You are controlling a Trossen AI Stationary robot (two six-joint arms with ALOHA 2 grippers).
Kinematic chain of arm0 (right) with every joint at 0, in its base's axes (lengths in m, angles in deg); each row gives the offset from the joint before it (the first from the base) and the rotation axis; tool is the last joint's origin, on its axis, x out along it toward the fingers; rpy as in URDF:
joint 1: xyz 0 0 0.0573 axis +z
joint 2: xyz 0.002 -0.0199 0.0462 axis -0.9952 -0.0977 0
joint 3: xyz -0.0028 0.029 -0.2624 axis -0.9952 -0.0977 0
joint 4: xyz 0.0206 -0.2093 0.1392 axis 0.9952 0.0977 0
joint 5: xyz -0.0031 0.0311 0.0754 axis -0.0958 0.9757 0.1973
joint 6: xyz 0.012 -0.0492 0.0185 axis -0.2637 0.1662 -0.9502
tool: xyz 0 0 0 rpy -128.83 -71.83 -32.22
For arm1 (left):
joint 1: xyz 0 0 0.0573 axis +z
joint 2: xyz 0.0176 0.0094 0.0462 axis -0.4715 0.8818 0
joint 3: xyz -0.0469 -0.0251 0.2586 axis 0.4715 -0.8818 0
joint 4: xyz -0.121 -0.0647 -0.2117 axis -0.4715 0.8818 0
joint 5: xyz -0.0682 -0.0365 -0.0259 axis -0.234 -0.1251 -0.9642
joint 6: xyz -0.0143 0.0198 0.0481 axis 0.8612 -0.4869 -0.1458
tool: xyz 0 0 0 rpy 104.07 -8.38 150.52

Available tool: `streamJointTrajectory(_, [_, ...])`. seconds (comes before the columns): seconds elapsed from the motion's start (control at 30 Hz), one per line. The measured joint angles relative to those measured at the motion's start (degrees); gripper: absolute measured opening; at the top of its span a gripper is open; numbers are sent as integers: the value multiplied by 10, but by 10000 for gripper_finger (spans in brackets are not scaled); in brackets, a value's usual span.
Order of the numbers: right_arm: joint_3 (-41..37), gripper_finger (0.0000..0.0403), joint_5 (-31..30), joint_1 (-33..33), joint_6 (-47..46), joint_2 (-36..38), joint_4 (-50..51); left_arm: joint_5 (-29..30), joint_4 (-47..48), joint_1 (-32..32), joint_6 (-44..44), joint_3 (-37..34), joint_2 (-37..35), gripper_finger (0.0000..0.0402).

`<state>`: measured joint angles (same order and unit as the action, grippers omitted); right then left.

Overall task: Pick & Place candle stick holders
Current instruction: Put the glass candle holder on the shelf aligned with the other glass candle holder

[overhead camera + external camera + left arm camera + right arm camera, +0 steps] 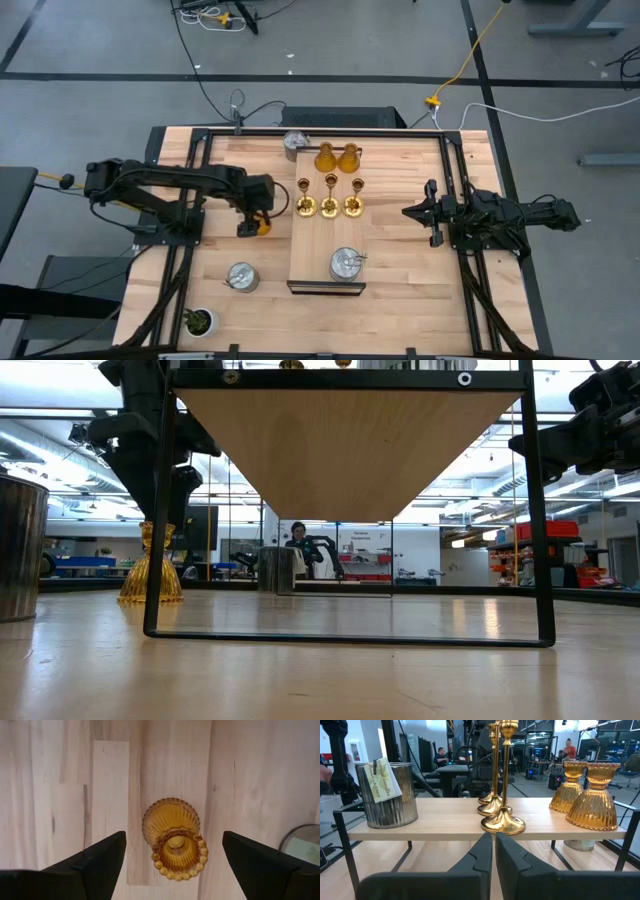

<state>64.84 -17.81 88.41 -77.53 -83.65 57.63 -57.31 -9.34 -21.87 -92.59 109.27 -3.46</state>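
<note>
**Amber holder stands beside the shelf**

On the raised shelf [327,255] stand three gold holders [329,207], two amber holders [337,158] and one silver holder [345,265]. Left of the shelf, the left gripper [254,222] hangs wide-jawed over the third amber holder [174,839]. Right of the shelf, the right gripper [411,212] waits, fingers together

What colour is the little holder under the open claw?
Amber-orange ribbed glass holder, clearest in the left wrist view.

A black-framed shelf [345,510] with a wooden underside stands on the desk [320,670]. At its left leg an amber bell-shaped holder [150,575] stands upright under the left tool [150,480], seemingly untouched. A silver holder [20,545] shows at the edge.
</note>
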Motion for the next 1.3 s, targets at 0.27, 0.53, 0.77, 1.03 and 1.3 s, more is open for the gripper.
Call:
streamJointTrajectory(0.27, [0, 27, 0, 0, 0, 0, 0, 0, -38, 0, -4, -18, 15, 341])
streamJointTrajectory(0.53, [0, 27, 0, 0, 0, 0, 0, 0, -36, 0, -23, -20, 17, 306])
streamJointTrajectory(0.77, [0, 27, 0, 0, 0, 0, 0, 0, -36, 0, -30, -20, 17, 275])
streamJointTrajectory(1.03, [0, 27, 0, 0, 0, 0, 0, -1, -36, 0, -34, -20, 17, 247])
streamJointTrajectory(1.3, [0, 27, 0, 0, 0, 0, 0, 0, -36, 0, -34, -20, 16, 215])
